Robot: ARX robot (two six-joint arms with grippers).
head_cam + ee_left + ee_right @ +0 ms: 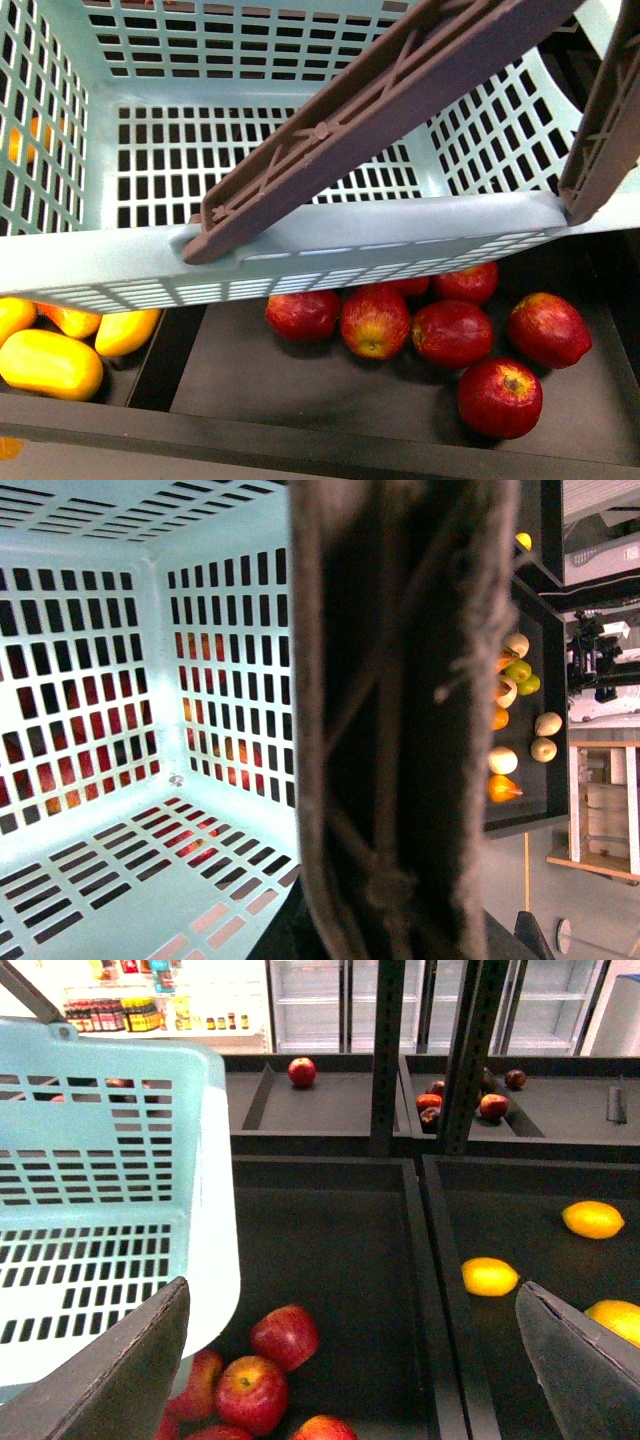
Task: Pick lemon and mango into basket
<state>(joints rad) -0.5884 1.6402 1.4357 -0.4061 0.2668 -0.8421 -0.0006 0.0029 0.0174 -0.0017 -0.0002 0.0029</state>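
Shop aisle, glass-door coolers behind. Dark produce bins [330, 1260] form the surface. The lemon [490, 1276] lies in the bin beside the apples [285, 1335], and the mango [50, 365] in the bin on their other side. Both are judged firm, smooth and slippery: grip across the midsection. Right gripper [345, 1370]: jaws spread, empty. Left jaws: not visible. The basket [400, 232] holds no fruit.

Red apples [455, 333] lie in one dark shelf bin [250, 370]; yellow fruits [50, 363], possibly mangoes, fill the next.
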